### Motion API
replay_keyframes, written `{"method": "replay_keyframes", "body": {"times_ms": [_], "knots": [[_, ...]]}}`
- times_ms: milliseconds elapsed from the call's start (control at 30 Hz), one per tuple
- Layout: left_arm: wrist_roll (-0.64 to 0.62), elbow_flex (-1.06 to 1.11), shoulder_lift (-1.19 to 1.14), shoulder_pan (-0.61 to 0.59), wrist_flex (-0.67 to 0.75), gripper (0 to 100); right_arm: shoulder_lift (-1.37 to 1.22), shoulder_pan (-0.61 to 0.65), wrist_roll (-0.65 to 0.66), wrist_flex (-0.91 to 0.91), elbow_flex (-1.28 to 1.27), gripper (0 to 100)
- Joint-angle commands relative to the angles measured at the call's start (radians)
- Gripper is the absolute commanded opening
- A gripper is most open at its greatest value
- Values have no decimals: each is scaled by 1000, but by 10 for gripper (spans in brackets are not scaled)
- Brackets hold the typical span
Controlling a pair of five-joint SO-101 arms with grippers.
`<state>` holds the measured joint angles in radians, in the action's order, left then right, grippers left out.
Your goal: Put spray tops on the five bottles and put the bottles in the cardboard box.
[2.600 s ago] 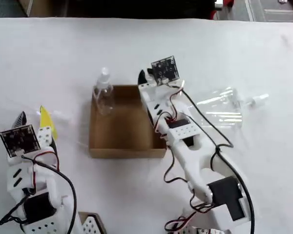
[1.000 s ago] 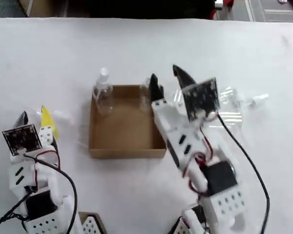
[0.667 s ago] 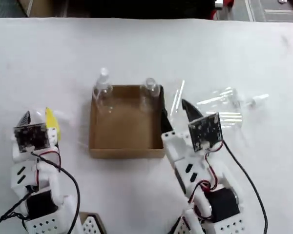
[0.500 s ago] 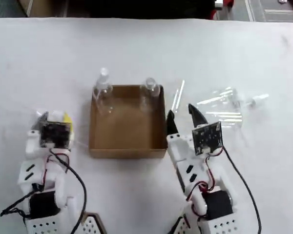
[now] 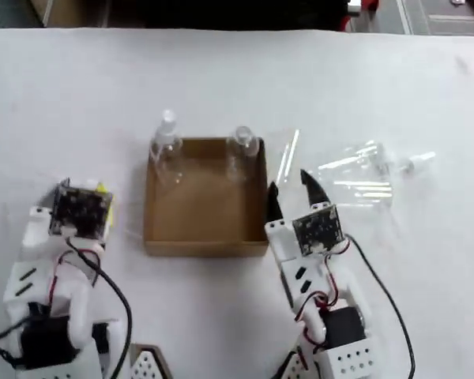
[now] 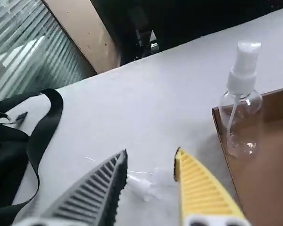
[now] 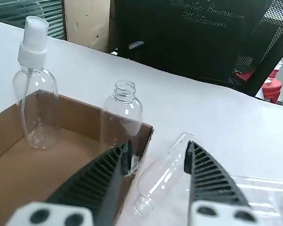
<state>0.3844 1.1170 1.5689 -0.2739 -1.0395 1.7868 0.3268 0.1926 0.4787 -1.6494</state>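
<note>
One capped bottle (image 5: 167,146) and one bare bottle (image 5: 241,150) stand in the cardboard box (image 5: 205,247), so the wide-open left gripper (image 6: 151,151) should close squarely on the spray top (image 6: 141,186) lying on the tabletop (image 6: 132,108), while the right gripper (image 7: 158,143) hangs open.

Both arms are showing white plastic shells. The left arm (image 5: 51,284) is carrying a small, dark, square circuit board (image 5: 80,212) at its wrist, with red and black wires (image 5: 103,274) looping down to a black motor (image 5: 43,346). The left gripper (image 6: 150,157) is sporting one grey ribbed finger (image 6: 92,193) and one yellow ribbed finger (image 6: 203,193), each on a white base with dark round holes. The right arm (image 5: 308,272) is wearing the same kind of wrist board (image 5: 316,227) above a second black motor (image 5: 340,325), and a black cable (image 5: 387,288) is trailing beside it. The right gripper (image 7: 158,146) is showing two black, ribbed, pointed fingers (image 7: 96,181).
</note>
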Motion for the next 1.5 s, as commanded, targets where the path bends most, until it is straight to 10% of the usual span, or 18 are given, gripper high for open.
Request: {"method": "replay_keyframes", "body": {"times_ms": [0,500,1467], "knots": [[-68,-275,-412,-15,-48,155,1,-12,21,-22,9,163],[-396,-908,-1399,-194,-377,156,1,-15,26,-25,8,163],[-681,-976,-1796,-298,-64,157,-7,30,124,-74,-43,163]]}}
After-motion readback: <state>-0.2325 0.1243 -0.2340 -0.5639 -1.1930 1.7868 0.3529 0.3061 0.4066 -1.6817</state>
